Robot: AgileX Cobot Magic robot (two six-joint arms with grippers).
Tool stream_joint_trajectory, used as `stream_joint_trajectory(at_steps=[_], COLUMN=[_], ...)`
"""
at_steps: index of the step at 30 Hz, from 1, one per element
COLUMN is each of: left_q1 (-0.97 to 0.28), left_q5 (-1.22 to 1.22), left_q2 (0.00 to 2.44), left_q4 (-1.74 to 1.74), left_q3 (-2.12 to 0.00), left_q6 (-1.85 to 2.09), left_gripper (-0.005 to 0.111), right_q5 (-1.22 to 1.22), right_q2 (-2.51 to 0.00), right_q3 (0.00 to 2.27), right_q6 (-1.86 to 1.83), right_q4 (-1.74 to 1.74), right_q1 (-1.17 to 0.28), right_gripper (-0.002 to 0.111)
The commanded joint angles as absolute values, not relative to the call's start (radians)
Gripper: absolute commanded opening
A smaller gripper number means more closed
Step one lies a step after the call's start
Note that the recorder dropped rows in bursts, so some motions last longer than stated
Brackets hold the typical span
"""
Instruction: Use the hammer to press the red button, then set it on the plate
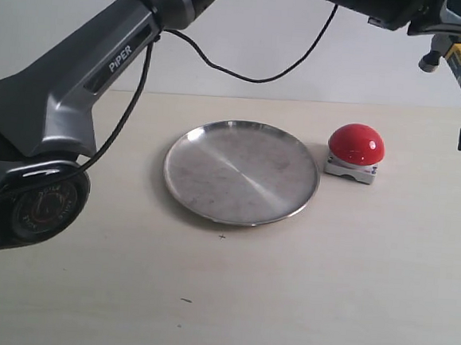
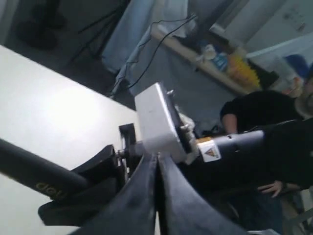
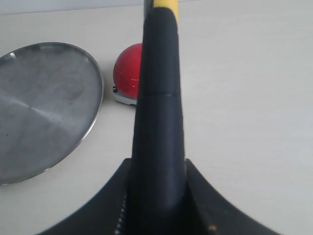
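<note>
Right jaws clamp hammer (image 3: 159, 122), raised beside red button (image 1: 357, 142).

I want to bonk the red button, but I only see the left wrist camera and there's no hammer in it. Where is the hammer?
Observer: The right gripper holds the hammer by its black handle, up above the table.
Operator: Is the red button near it?
Observer: The red button sits on the table, lower and to the left of the hammer's head in the exterior view. The two are not touching.
Operator: And where's the plate?
Observer: The plate lies right beside the button, with a small gap between them.
</note>
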State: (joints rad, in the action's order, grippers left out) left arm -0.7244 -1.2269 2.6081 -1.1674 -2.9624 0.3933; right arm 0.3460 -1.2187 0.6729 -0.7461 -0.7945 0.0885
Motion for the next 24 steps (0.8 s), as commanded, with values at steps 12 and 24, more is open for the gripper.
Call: stream_joint_trajectory(at_steps=[12,24], left_q1=[-0.645,-0.670], left_q5=[-1.221,-1.221], left_q2=[2.512,2.502], left_q4=[-1.084,-0.916], left_q3=[-2.965,-2.965], left_q6=[0.318,0.526], left_gripper=[0.000,0.000], right_q5=[0.277,0.267], right_q2=[-1.212,-1.212], right_q3=[0.685,0.685], right_q6=[-0.756,-0.756], right_q4=[-0.808,-0.808], right_q1=[0.093,0.093], right_gripper=[0.000,0.000])
